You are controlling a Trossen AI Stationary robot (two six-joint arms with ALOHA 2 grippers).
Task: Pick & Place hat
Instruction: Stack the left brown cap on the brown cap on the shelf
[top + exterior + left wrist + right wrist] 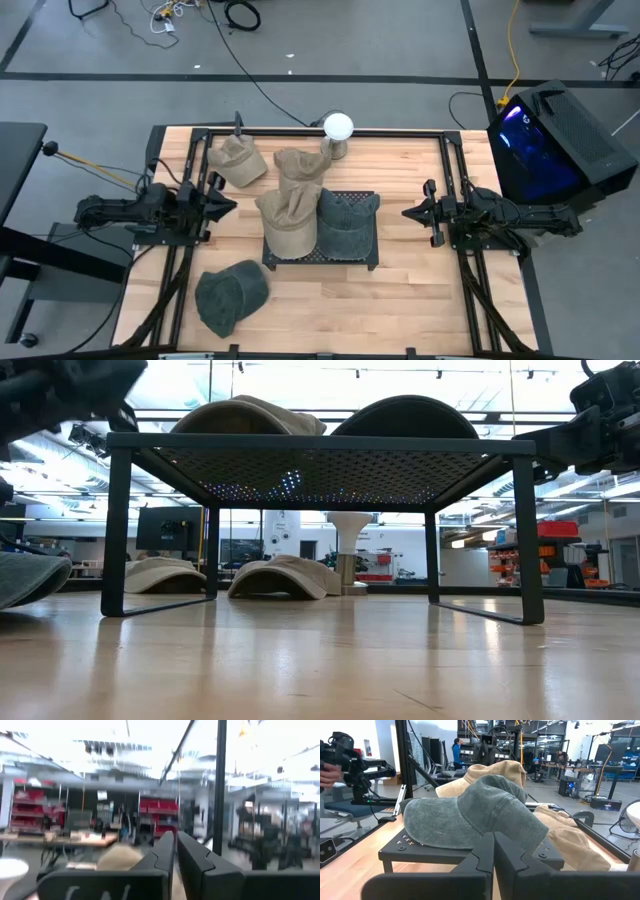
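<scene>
Pale wooden slatted surface (400,300) is carrying a black perforated metal stand (345,258), which is bearing a tan cloth hat (288,222) beside a grey-green cloth hat (347,220). Left gripper (228,207) is moving and right gripper (408,212) is waiting at opposite edges, fingers pressed together, empty.
</scene>
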